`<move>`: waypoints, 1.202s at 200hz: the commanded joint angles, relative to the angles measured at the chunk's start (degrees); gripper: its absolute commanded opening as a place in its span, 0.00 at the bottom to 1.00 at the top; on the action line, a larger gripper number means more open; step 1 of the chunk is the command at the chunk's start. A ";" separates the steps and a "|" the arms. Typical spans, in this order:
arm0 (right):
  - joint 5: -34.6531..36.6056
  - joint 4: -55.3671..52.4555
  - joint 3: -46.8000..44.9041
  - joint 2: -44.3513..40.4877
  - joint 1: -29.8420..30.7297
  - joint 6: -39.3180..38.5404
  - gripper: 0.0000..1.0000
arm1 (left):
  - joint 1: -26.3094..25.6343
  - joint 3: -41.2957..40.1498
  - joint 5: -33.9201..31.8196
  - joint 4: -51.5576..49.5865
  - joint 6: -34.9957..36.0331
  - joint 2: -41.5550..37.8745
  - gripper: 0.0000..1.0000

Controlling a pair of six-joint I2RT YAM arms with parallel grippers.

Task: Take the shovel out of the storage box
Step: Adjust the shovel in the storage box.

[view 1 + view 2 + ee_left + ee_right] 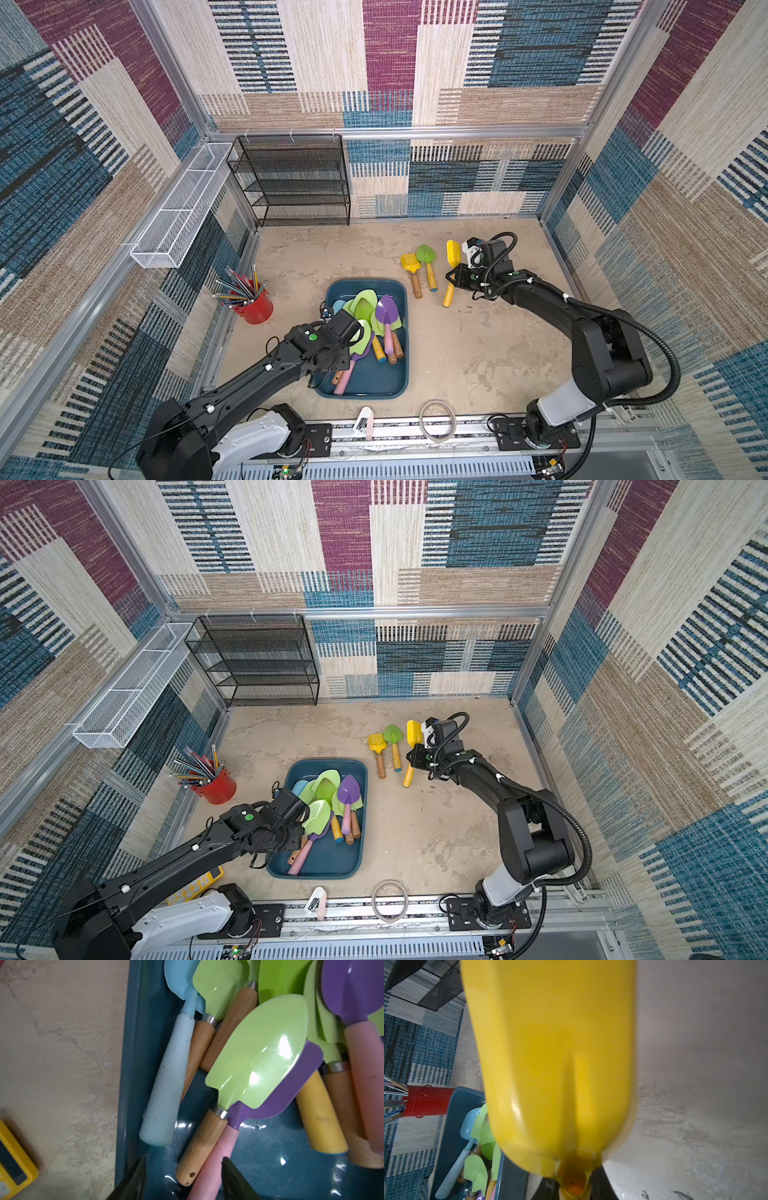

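Looking at the storage box, slightly toward 7 o'clock of centre on the table and stuffed with a tangle of shovels. Got the left gripper down over its 7 o'clock corner, about half open, straddling a wooden handle and a pink handle, not visibly pinching either. Crowding that spot: a green blade stacked on a purple blade, plus a pale blue shovel hugging the box wall. Got the right gripper clamped shut on a yellow shovel outside, at 2 o'clock from the box, just beside a small yellow shovel and a green shovel at 1 o'clock. Also spotting a red pencil cup at 9 o'clock and a tape ring at 5.
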 commanded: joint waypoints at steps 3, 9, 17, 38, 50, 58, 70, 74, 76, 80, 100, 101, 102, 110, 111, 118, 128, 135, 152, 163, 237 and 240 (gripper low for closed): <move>4.34 -0.12 0.58 0.87 0.05 -2.10 0.16 | -0.44 0.66 -2.10 -1.35 -0.74 1.70 0.61; 4.40 -0.04 0.58 1.15 0.06 -2.11 0.16 | -0.63 0.67 -2.32 -1.33 -0.82 1.96 0.61; 4.39 0.01 0.58 1.70 0.07 -2.17 0.16 | -0.81 0.52 -2.61 -1.27 -0.88 2.08 0.61; 5.21 0.19 0.67 2.80 0.07 -2.26 0.16 | -1.00 0.23 -2.61 -1.26 -1.13 2.38 0.61; 5.94 0.19 0.80 3.19 0.10 -2.37 0.16 | -1.00 0.30 -2.24 -1.17 -1.18 2.73 0.61; 6.27 0.16 0.92 3.45 0.07 -2.45 0.16 | -1.06 0.32 -2.20 -1.17 -1.03 3.02 0.61; 6.44 0.47 1.10 4.02 0.06 -2.43 0.16 | -1.08 0.15 -2.07 -0.95 -0.96 3.27 0.61; 6.43 0.59 1.19 4.16 0.05 -2.46 0.16 | -1.15 0.01 -1.92 -0.68 -0.85 3.34 0.61; 6.42 0.62 1.22 4.24 0.11 -2.39 0.16 | -1.17 -0.07 -1.84 -0.52 -0.79 3.39 0.61; 6.41 0.70 1.24 4.39 0.08 -2.37 0.16 | -1.13 -0.23 -1.54 -0.07 -0.68 3.55 0.60; 6.81 0.76 1.34 5.22 0.08 -2.45 0.16 | -1.17 -0.90 1.07 2.09 0.03 5.12 0.60; 6.87 0.73 1.36 5.28 0.07 -2.46 0.16 | -1.17 -0.95 1.24 2.22 0.08 5.27 0.60; 6.95 0.77 1.36 5.30 0.06 -2.46 0.16 | -1.13 -0.98 1.36 2.33 0.11 5.39 0.60; 7.40 0.77 1.50 5.48 0.07 -2.62 0.16 | -1.31 -1.00 2.15 2.88 0.31 6.36 0.60; 7.44 0.74 1.53 5.49 0.06 -2.63 0.16 | -1.37 -1.00 2.17 2.92 0.35 6.51 0.60; 7.93 0.62 1.71 5.65 0.07 -2.78 0.16 | -1.68 -1.05 2.20 3.10 0.31 7.19 0.60; 8.62 0.54 2.05 5.98 0.10 -2.94 0.16 | -2.16 -1.01 2.11 3.18 0.24 7.93 0.60; 9.16 0.46 2.32 6.31 0.10 -3.07 0.16 | -2.44 -1.09 2.09 3.46 0.27 8.27 0.60; 10.46 0.20 3.23 7.34 0.05 -3.33 0.16 | -2.65 -1.26 2.27 4.07 0.27 8.92 0.60; 11.06 0.19 3.85 8.29 0.05 -3.49 0.16 | -2.75 -1.34 2.70 4.61 0.31 9.48 0.60; 18.60 -2.48 11.71 15.28 0.55 -4.56 0.16 | -3.54 -2.42 7.25 10.31 1.00 13.87 0.58; 18.96 -2.46 12.04 15.61 0.56 -4.59 0.16 | -3.54 -2.37 7.37 10.42 0.98 14.05 0.58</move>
